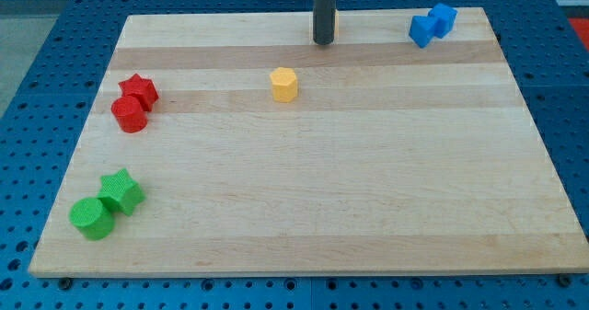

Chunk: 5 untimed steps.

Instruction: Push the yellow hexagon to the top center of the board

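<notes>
Progress looks slight: the yellow hexagon sits mid-worktop, well short of the top centre. My tool is a bare rod, gripping nothing; my tip rests above the hexagon toward the view's top, apart from it, so the push remains.

The board is light wood with lengthwise grain bands, smooth and matt. It rests on a blue perforated surface with a slight sheen, material not identifiable. The rod is dark and smooth, with a faint gloss down to my tip. The yellow hexagon and the red star appear evenly painted and matt
</notes>
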Each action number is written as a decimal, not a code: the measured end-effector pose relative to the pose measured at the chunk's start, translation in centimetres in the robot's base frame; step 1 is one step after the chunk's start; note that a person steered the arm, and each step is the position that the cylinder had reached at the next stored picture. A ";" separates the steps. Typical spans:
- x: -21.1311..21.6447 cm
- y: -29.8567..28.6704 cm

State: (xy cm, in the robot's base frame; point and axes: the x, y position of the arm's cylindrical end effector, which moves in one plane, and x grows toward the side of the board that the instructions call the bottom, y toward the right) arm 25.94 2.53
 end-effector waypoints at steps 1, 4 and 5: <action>3.1 -0.1; 13.1 -3.4; 13.4 -6.1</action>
State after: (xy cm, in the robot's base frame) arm 39.32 -3.61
